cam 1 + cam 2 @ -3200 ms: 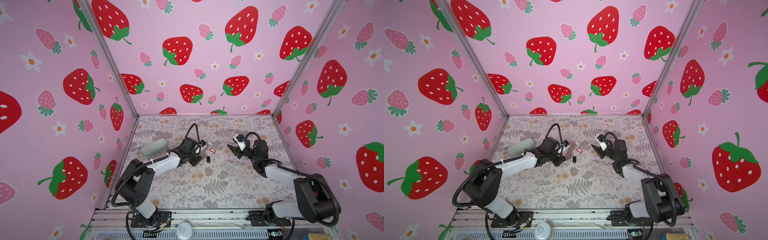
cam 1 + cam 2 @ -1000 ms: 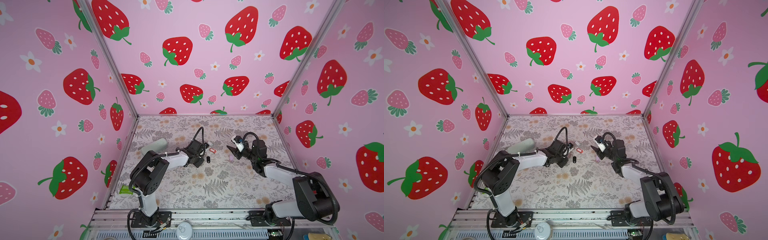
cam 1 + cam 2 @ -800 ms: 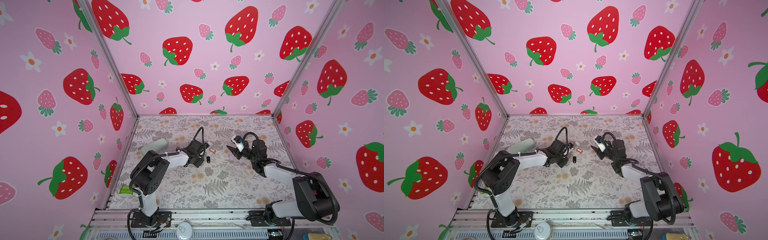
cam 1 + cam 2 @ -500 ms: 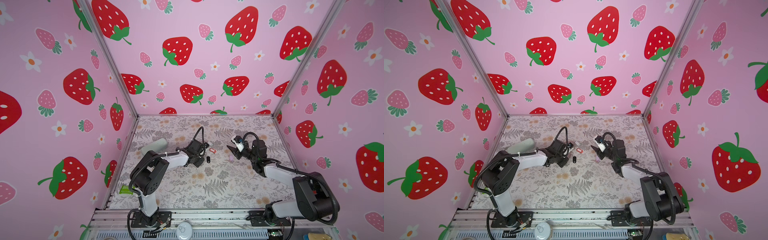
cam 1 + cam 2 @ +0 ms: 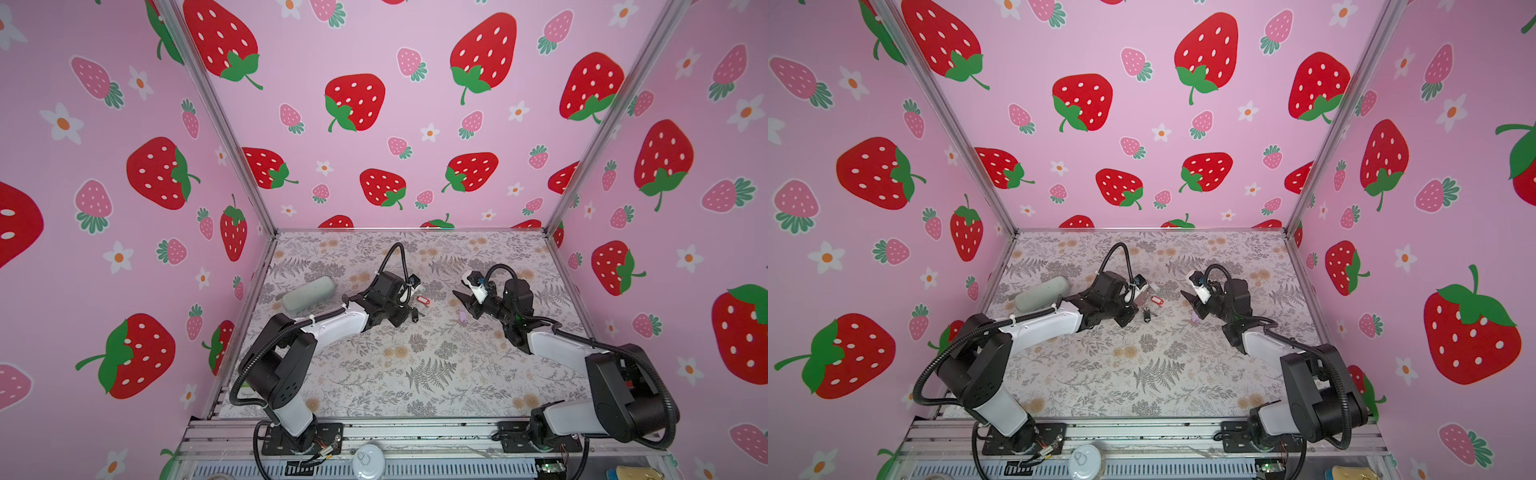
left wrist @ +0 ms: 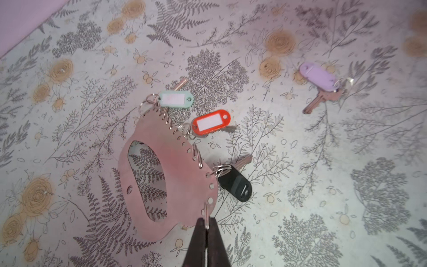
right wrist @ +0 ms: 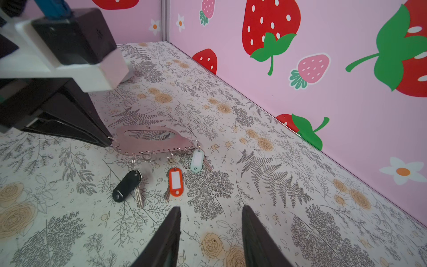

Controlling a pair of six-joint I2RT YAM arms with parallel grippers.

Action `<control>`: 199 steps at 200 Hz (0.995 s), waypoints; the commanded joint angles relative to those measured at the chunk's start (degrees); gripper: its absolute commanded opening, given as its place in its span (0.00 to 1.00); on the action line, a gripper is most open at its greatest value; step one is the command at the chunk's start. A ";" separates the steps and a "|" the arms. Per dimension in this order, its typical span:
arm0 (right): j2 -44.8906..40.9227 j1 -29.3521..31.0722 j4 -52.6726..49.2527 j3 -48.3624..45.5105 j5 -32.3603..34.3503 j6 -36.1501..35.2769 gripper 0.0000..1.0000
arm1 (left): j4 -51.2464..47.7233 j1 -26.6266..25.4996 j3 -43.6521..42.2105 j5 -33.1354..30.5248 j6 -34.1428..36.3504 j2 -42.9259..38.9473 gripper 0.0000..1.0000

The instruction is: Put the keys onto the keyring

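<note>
Jaws, left: your left gripper (image 6: 206, 223) is pressing fully together on a small spare ring (image 6: 206, 213) at the near end of the keyring (image 6: 182, 166).
Jaws, right: your right gripper (image 7: 211, 208) is standing partly open and holding nothing. It is facing the keyring's ringed edge from a little way off.

Fitted, three keys:
- The white-tagged key (image 6: 175, 99) is hanging at the keyring end farthest from the left jaws.
- The red-tagged key (image 6: 211, 122) is hanging about midway.
- The black-tagged key (image 6: 235, 183) is hanging nearest the left jaws.

Outstanding, one key: the lilac-tagged key (image 6: 318, 76) is lying loose on the floral mat (image 6: 300, 208). It is well apart from the left jaws and close by the right ones in both top views. You are, I judge, one key short of finishing.

Orientation:
- The keyring is lying about flat, its long axis running straight away from the left jaws.
- Its ringed edge is facing the right jaws, and the keys are fanning toward them.
- The lilac-tagged key is lying aslant, blade toward the left jaws' side and tag away.
</note>
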 commanded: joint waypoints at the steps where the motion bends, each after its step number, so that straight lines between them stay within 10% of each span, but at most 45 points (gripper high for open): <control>1: -1.33 0.35 1.44 2.35 -4.82 0.49 0.45 | 1.14 0.11 2.29 6.17 2.82 -3.41 0.07; 104: -2.80 0.31 0.32 10.90 -27.66 3.81 0.46 | 5.15 0.93 8.20 22.82 10.67 -9.65 0.03; 199: -2.89 0.22 -1.09 14.01 -33.58 5.77 0.43 | 7.75 1.08 10.88 29.71 13.51 -12.59 0.01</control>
